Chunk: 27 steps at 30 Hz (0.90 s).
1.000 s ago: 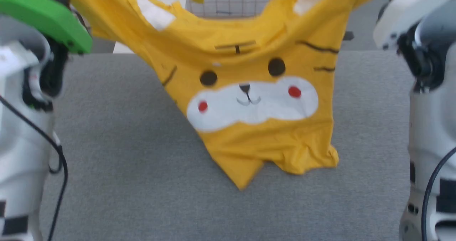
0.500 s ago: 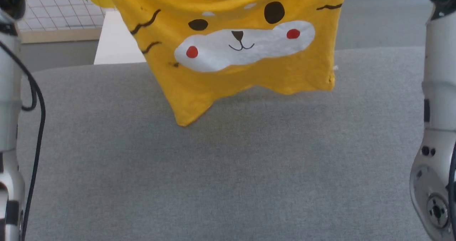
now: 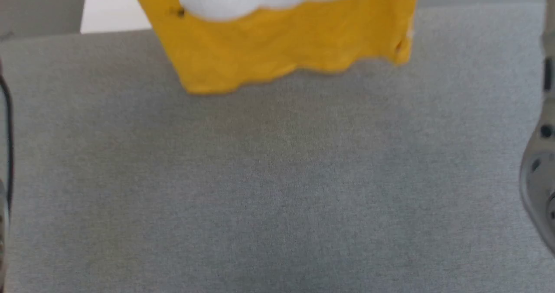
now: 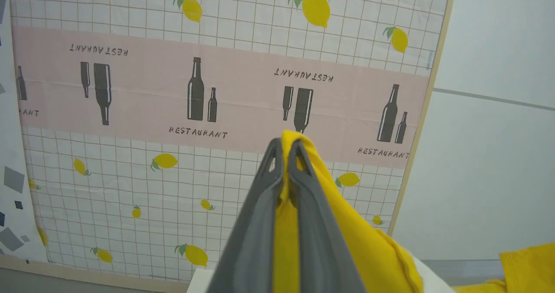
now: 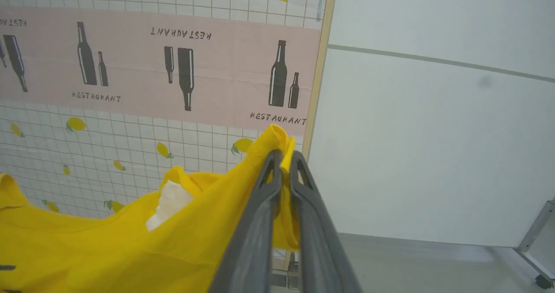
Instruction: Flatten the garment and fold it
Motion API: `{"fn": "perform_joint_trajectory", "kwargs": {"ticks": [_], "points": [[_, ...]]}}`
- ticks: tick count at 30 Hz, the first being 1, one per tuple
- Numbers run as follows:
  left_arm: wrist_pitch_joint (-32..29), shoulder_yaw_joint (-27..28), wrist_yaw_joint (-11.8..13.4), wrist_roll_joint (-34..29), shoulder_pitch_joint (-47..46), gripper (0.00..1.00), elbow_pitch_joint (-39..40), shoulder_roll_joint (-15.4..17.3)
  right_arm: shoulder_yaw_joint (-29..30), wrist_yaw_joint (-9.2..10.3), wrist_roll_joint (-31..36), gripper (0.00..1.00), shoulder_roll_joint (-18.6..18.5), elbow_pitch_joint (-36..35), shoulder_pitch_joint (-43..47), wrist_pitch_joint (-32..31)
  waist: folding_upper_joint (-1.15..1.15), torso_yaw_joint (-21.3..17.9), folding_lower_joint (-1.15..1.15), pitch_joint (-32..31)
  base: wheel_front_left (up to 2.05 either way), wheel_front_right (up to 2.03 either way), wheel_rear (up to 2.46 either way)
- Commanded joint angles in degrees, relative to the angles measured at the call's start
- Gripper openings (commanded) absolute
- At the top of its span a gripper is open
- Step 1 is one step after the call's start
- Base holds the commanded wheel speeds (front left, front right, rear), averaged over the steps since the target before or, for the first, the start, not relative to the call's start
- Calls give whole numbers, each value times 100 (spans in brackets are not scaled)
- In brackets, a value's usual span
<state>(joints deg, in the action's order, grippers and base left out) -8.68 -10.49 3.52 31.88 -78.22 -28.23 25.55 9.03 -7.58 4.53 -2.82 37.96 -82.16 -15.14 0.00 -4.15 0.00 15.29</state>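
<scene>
One grey table point(image 3: 277, 176) is lying under the shirt point(image 3: 282, 46), which is hanging above its far part, hem seemingly off the surface, probably so its weight is pulling creases out. Up top, the left gripper point(image 4: 284, 148) and the right gripper point(image 5: 282, 156) are each pinching yellow cloth between closed fingers, apparently stretching it wide.

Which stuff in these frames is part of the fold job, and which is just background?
Job:
- garment, hanging over the table
- left gripper, shut on its yellow cloth
- right gripper, shut on it too
- grey table, the surface to lay it on

Background:
- lemon-print panel
- white wall
</scene>
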Motion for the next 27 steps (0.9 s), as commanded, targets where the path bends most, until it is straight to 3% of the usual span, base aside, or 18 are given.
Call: {"fn": "perform_joint_trajectory", "kwargs": {"ticks": [1,6,11,19,27], "points": [[148,82,-40,107,-270,0,55,13,50,9,187,0,-7,-40,-275,170,0,-39,0,693,0,0,0],[694,234,-133,150,-844,0,5,-47,159,9,671,0,-7,-132,-819,634,0,26,0,1302,0,0,0],[1180,325,-397,273,-1298,0,-175,-140,116,9,1112,0,-6,-155,-1164,975,0,127,0,1860,0,0,0],[1771,246,-753,284,-1536,0,-670,-211,19,9,1744,0,-6,69,-1274,1432,0,243,0,2171,0,0,0],[2018,141,-982,420,-1491,0,-1124,-220,-319,9,1797,0,-6,227,-1159,1610,0,319,0,2255,0,0,0]]}}
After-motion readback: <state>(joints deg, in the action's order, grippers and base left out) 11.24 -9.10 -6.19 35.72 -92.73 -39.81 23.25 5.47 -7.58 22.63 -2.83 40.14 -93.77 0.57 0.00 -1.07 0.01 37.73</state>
